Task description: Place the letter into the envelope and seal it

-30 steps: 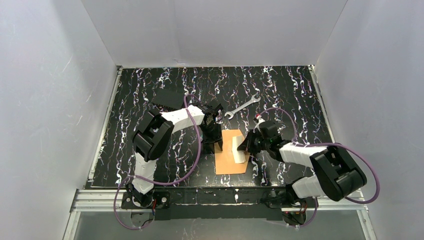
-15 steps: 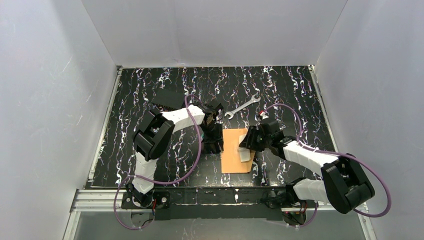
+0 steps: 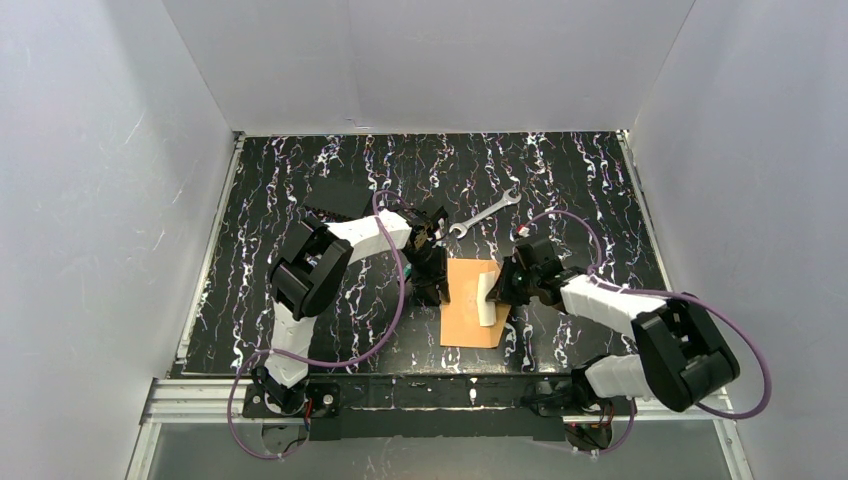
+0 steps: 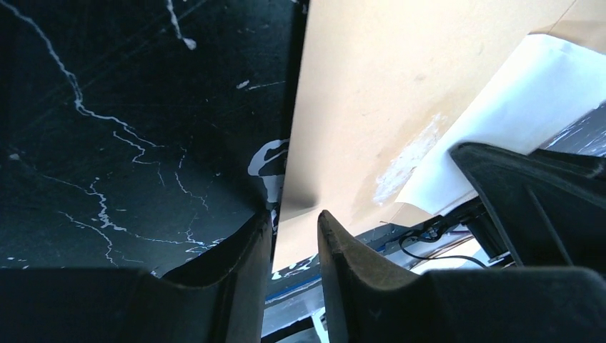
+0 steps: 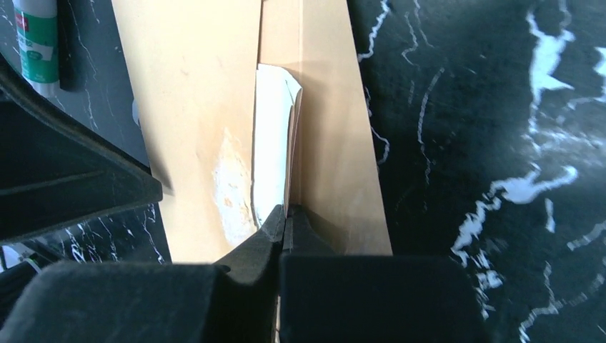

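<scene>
Black marbled bench [image 3: 300, 180]: letter [image 5: 271, 143] only partway into the envelope [image 5: 186, 93], right tool [image 5: 286, 214] pinched on it, left tool [image 4: 294, 214] jaws apart astride the envelope's edge. Sealing's not done yet, I reckon.

Top external view: taken from above and behind arm bases, aimed down and forward; whole table [image 3: 560, 180] covered from afar. Left wrist view: taken low, very near, past left gripper fingers [image 4: 236, 279]. Right wrist view: equally near, aimed down past right gripper fingers [image 5: 261, 239]. Envelope [image 3: 465, 315] and letter [image 3: 487, 300] shared by all three.
</scene>
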You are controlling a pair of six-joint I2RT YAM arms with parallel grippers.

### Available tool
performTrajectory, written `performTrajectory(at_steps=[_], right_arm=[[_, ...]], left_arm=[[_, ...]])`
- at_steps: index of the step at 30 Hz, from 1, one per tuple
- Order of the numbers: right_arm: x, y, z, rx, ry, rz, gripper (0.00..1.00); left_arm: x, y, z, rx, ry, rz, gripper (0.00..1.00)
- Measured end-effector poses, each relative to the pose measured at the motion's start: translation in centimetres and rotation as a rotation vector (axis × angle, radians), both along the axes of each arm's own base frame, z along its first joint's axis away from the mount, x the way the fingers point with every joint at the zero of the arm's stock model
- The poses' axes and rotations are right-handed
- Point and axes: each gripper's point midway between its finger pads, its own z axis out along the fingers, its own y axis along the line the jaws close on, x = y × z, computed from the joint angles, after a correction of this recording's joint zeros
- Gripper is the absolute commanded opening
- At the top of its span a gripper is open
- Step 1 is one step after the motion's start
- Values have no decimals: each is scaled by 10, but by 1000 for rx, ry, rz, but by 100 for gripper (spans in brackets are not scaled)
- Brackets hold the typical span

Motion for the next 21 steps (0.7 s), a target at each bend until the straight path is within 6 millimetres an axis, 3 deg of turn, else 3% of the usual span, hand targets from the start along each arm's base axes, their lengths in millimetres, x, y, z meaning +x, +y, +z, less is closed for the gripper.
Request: performTrajectory(at_steps=[7, 11, 14, 18, 21], right_arm=[[9, 22, -4, 107, 2, 15, 1], [12, 25, -3, 124, 1, 5, 35], [13, 25, 4, 128, -8, 1, 47], [11, 17, 15, 100, -18, -14, 49], [13, 12, 21, 71, -22, -18, 41]], left_arm=[[0, -2, 0, -11, 2, -3, 28], [0, -2, 0, -10, 2, -3, 28], [0, -1, 0, -6, 5, -2, 27], [0, 0, -1, -3, 10, 3, 27], [1, 0, -1, -3, 11, 4, 26]])
